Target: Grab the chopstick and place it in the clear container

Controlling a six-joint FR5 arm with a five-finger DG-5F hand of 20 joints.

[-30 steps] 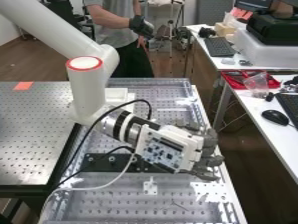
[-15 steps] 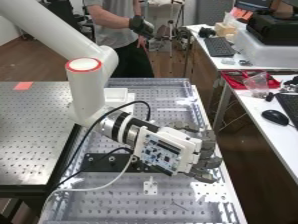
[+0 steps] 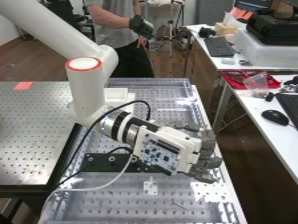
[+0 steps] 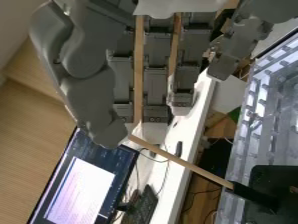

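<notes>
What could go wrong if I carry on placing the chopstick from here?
Slip or swing: the chopstick appears pinched near one end, at the tip of the thumb, with most of its length sticking out, so it could pivot or drop.
Missed drop: the hand is at the clear container's desk-side edge, so a release here might send it to the floor.
Snag: the black cable loops loosely beside the wrist and could catch.
</notes>
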